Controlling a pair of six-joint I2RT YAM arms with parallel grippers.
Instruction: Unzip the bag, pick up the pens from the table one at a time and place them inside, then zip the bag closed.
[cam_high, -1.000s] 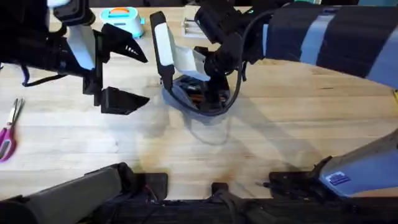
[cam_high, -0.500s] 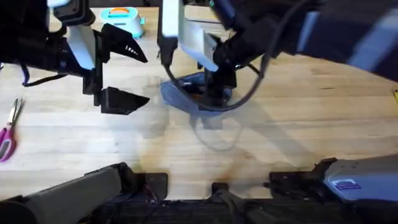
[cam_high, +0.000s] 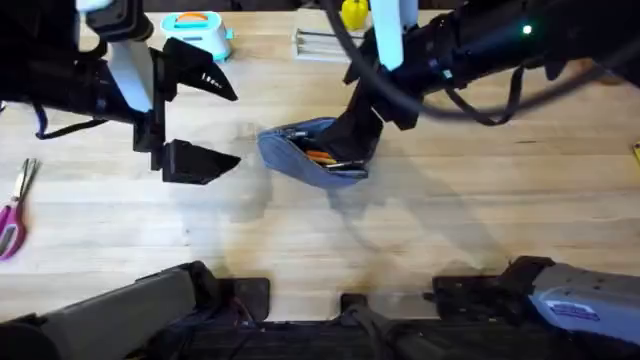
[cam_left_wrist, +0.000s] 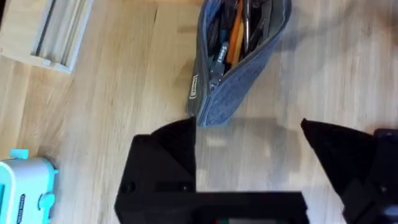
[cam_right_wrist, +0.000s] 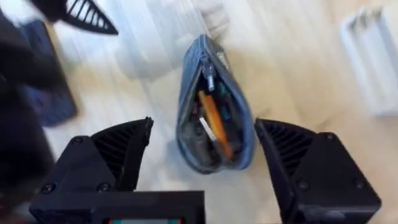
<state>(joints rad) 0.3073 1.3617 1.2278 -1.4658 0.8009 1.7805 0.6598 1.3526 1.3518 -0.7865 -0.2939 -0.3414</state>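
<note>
The pale plank table (cam_high: 480, 210) spreads under me, and the bag (cam_high: 315, 152) lies near its middle, unzipped, its mouth gaping. Inside it I see the pens (cam_right_wrist: 214, 121), an orange one the plainest among darker ones. My right gripper (cam_right_wrist: 202, 155) hangs above the bag with its two fingers spread wide, one on each side of the pouch in my wrist view, holding nothing and touching nothing. My left gripper (cam_left_wrist: 249, 155) sits off to the left of the bag, its fingers also wide apart and empty, the bag's zip end just beyond them. Pink-handled scissors (cam_high: 14, 208) lie at the table's left edge, well apart from the bag.
</note>
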